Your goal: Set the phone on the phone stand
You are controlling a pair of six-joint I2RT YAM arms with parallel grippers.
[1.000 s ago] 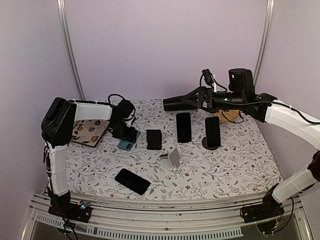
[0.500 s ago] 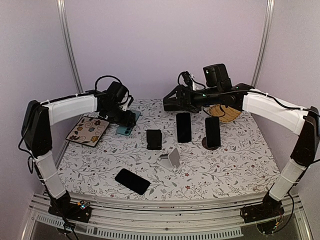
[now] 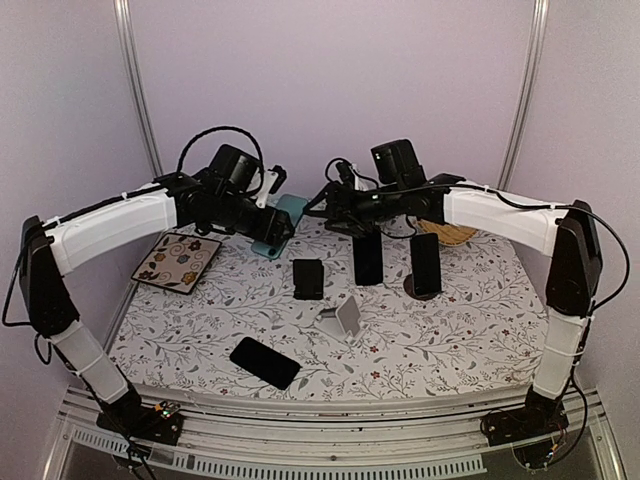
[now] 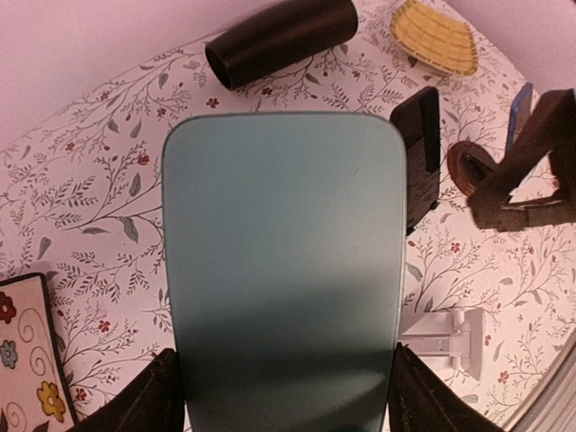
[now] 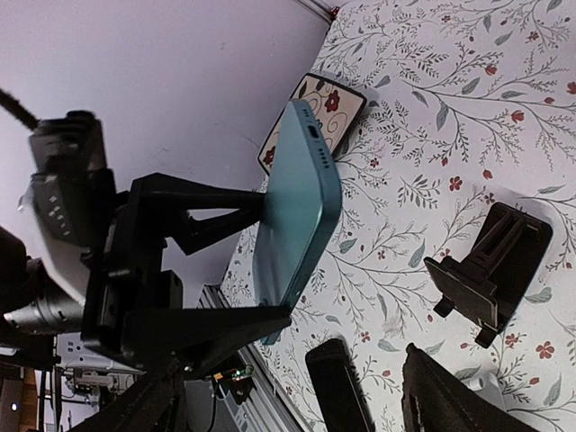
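Left gripper point(image 4: 283, 407) is clamping the teal phone point(image 4: 283, 270) by its long edges and holding it in the air over the back of the floral table point(image 3: 450, 330), left of centre. Right gripper point(image 5: 292, 387) is hovering just beside the phone, jaws spread wide, gripping nothing. White phone stand point(image 3: 343, 318) is sitting mid-table, well apart from the phone, and the black stand point(image 3: 308, 278) is standing just behind it.

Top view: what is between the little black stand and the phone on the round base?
A black phone stands propped upright between the little black stand and the phone on the round base. The top view shows it.
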